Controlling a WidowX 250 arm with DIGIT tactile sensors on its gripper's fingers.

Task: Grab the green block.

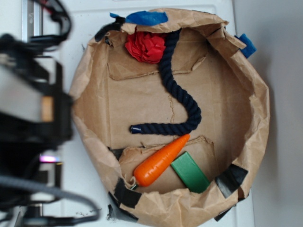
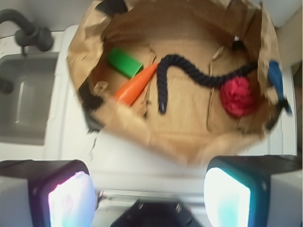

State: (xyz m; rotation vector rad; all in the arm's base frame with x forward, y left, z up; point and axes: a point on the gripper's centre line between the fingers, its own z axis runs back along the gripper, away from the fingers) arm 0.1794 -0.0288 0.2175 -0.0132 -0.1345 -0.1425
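Observation:
The green block (image 1: pixel 190 172) lies flat at the near rim inside a brown paper basin (image 1: pixel 255 118), touching the right side of an orange toy carrot (image 1: pixel 160 161). From the wrist, the green block (image 2: pixel 124 62) sits at the upper left of the basin, beside the carrot (image 2: pixel 135 84). My gripper (image 2: pixel 149 198) is open, its two pads far apart with nothing between them. It hovers outside the basin over the white surface, well short of the block. In the exterior view the arm (image 1: pixel 33 118) is a dark blur at the left edge.
A dark blue rope (image 1: pixel 177 90) snakes through the basin's middle and a red crumpled ball (image 1: pixel 145 46) sits at its far side. Blue tape (image 1: pixel 147 18) and black tape (image 1: pixel 231 178) mark the rim. A toy sink with a black faucet (image 2: pixel 28 33) lies to the left.

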